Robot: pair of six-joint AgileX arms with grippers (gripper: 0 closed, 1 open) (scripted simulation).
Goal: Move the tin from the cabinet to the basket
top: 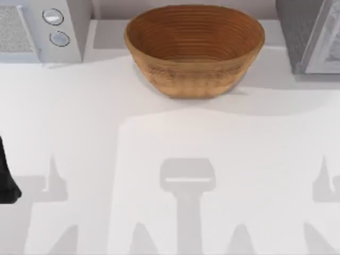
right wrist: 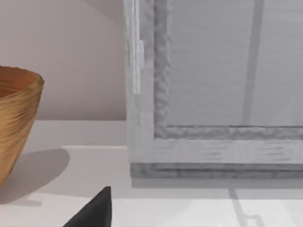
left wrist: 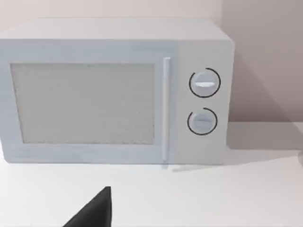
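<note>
1. At the back of the table, centre stage, sits the basket [top: 194, 48], big, brown and ringed inside; nothing lies in it, so the transfer is not yet done.
2. Over at the table's far right corner stands the cabinet [top: 311, 34], speckled grey side and pale framed front; its front panel looks closed, and the tin cannot be seen, so it is presumably inside the cabinet; that is a judgement, not a sighting.
3. Far left corner, the white microwave [top: 40, 29] with its two knobs; not part of the job.
4. Down at the left edge of the table a dark piece of the left arm [top: 6, 178] pokes in; its wrist camera faces the microwave, and a black fingertip [left wrist: 97, 210] shows at the edge; whether the left gripper is wide or narrow cannot be told.
5. Now the right wrist view; it looks straight at the cabinet front, basket rim off to one side, one black fingertip [right wrist: 97, 210] in frame; again, wide or narrow, no telling.
6. So the key relation: the cabinet lies on the right, and the right arm already faces it and looks the nearer; the coming move probably falls to that arm, opening the front first.
</note>
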